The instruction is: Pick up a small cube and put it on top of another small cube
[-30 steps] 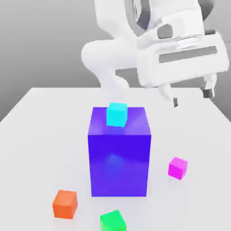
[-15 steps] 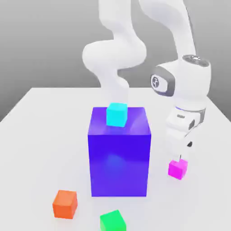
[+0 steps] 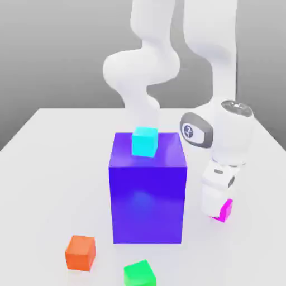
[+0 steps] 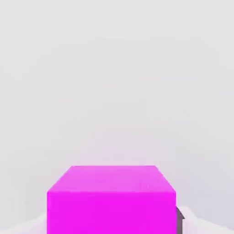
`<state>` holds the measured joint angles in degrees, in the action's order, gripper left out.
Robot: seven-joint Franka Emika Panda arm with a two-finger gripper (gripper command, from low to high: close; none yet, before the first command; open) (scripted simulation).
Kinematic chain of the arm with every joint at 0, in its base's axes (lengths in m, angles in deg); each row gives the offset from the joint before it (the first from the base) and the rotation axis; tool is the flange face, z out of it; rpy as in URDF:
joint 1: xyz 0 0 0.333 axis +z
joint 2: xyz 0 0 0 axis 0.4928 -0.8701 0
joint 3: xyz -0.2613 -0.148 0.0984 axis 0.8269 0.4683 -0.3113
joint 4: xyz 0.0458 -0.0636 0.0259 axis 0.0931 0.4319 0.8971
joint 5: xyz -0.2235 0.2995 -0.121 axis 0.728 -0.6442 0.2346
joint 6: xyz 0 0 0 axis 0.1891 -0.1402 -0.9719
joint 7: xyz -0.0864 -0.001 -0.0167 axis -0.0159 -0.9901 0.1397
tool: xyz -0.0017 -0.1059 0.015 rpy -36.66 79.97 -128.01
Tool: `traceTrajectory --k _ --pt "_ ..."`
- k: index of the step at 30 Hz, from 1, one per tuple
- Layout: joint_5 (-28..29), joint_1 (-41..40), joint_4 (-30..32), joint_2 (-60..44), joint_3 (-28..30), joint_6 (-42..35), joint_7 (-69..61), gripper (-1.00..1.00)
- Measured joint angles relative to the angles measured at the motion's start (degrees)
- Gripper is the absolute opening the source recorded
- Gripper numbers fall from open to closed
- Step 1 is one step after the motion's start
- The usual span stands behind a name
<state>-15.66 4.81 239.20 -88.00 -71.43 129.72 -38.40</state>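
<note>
- A white table (image 3: 56, 162) is carrying everything.
- A big blue-violet block (image 3: 148, 195) is standing mid-table.
- An orange cube (image 3: 80, 252), a green cube (image 3: 139, 273) and the small cube (image 3: 226, 211) are lying around it.

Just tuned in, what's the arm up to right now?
The arm has its gripper down on the table, at the small pink cube to the exterior view's right of the big blue block. The cube sits on the table between the fingers, not lifted yet. A cyan cube rests on top of the blue block; an orange cube and a green cube lie in front.
</note>
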Motion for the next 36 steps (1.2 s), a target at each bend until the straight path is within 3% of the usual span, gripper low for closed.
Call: traceTrajectory --k 4,12,27,32,33,36 --pt "-0.6 -1.2 0.6 4.1 -1.3 -3.3 -0.8 -1.0" --pt "-7.3 -2.4 2.7 15.3 -4.1 -12.6 -5.8 -1.0" --pt "-10.1 -24.0 -22.1 7.1 8.1 -29.5 -35.5 -1.0" --pt "-12.9 -27.3 -25.2 -0.8 7.8 -24.7 -40.5 -1.0" --pt "-13.3 -27.6 -25.3 -2.3 7.5 -23.2 -40.9 1.0" --pt "-13.3 -27.6 -25.3 -2.3 7.5 -23.2 -40.9 1.0"
